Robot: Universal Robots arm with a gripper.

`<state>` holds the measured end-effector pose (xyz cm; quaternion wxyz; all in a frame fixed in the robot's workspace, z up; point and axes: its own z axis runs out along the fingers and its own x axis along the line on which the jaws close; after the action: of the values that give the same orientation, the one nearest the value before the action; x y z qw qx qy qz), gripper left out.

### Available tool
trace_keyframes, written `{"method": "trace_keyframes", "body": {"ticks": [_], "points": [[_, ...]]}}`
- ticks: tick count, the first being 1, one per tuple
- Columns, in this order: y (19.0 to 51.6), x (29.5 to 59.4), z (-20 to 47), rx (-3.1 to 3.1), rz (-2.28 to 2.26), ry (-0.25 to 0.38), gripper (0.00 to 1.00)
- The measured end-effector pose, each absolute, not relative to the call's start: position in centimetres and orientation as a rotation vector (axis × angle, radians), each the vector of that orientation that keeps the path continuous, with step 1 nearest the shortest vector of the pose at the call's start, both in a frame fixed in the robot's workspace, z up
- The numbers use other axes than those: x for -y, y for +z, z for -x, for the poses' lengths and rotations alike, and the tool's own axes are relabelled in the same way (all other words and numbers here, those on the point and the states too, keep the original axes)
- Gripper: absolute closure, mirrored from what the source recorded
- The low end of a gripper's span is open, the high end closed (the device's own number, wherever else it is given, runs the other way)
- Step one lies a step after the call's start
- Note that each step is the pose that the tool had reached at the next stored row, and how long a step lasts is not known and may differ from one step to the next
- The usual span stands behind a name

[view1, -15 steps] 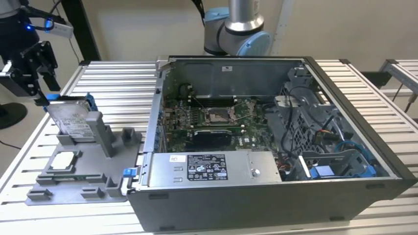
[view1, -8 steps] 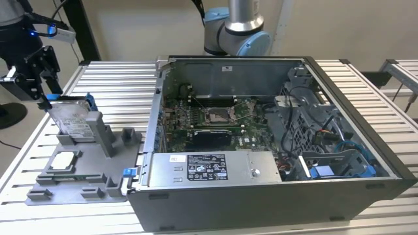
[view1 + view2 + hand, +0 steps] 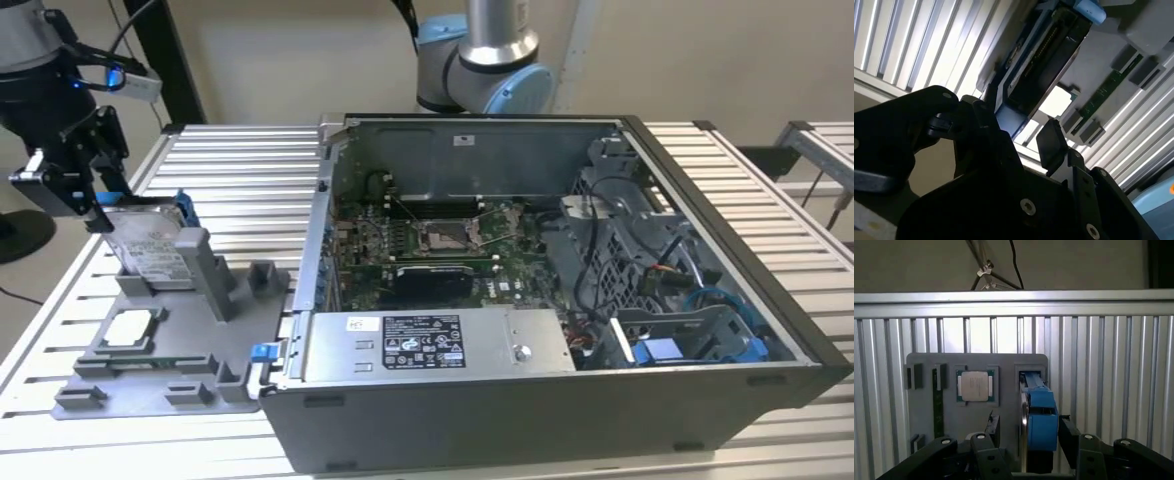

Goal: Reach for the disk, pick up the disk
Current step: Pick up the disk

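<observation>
Disk [image 3: 151, 248] in grey holder [image 3: 187, 372] (upright)

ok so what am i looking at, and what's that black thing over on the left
A robot arm at a slatted metal table. The exterior view watches from outside; both wrist views ride on the arm, looking past its gripper. On the table stand an open computer case and a grey tray holding a small chip and the blue-framed disk, upright. The black thing is that gripper: its open fingers straddle the disk's edge without gripping it.
</observation>
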<state>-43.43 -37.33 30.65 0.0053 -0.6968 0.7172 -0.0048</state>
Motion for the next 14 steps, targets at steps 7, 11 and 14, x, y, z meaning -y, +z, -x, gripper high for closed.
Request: {"method": "trace_keyframes", "body": {"ticks": [7,11,14], "points": [[29.4,37.3,43.3,-2.245,2.182,-0.015,0.0],[28.6,37.2,43.3,-2.245,2.182,-0.015,0.0],[28.1,37.2,43.3,-2.245,2.182,-0.015,0.0]]}}
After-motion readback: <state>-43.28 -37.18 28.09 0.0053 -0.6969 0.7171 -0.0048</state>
